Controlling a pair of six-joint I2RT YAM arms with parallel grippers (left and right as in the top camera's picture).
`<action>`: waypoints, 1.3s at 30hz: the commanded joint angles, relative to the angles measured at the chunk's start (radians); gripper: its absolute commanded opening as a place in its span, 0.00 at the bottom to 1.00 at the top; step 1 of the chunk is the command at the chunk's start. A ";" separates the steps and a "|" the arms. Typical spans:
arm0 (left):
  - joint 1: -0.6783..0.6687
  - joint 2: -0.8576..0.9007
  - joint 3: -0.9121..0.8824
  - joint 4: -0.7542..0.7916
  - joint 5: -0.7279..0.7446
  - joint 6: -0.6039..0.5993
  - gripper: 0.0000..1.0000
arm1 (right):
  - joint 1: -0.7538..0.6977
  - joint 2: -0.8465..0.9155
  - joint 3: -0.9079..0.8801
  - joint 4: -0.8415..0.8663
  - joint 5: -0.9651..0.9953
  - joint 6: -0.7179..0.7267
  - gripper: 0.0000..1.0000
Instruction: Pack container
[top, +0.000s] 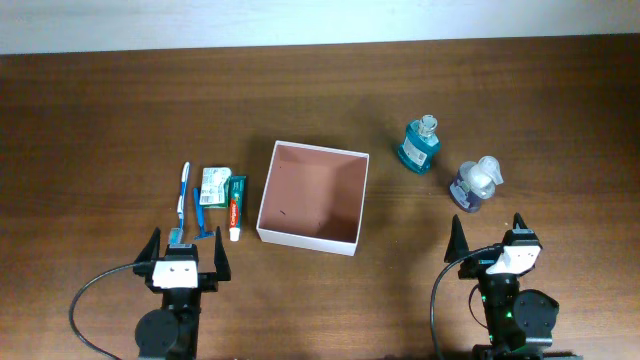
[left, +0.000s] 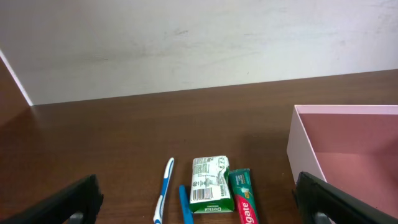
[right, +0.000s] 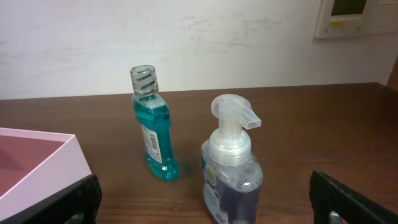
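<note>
The container (top: 266, 200), a shallow white-walled box with a pinkish floor, stands empty mid-table; its corner shows in the left wrist view (left: 302, 149) and the right wrist view (right: 56, 168). Left of it lie a toothbrush (top: 183, 190), a blue razor (top: 199, 212), a green soap pack (top: 213, 185) and a toothpaste tube (top: 236, 204). Right of it stand a teal mouthwash bottle (top: 420, 146) and a purple pump soap bottle (top: 474, 186). My left gripper (top: 186, 252) is open and empty, just in front of the toiletries. My right gripper (top: 490, 238) is open and empty, just in front of the pump bottle (right: 231, 174).
The brown wooden table ends at a white wall (top: 300, 20) at the back. The mouthwash bottle (right: 153, 130) stands behind and left of the pump bottle in the right wrist view. The soap pack (left: 210, 185) lies between the toothbrush (left: 165, 193) and toothpaste (left: 242, 198).
</note>
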 joint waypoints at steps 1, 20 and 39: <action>0.006 -0.011 -0.011 0.000 0.011 0.013 0.99 | -0.007 -0.006 -0.005 -0.004 0.005 -0.007 0.98; 0.006 -0.011 -0.011 0.000 0.010 0.013 0.99 | -0.006 0.155 0.571 -0.273 0.010 0.012 0.98; 0.006 -0.011 -0.011 0.000 0.011 0.013 1.00 | -0.006 1.001 1.205 -0.858 0.107 -0.096 0.98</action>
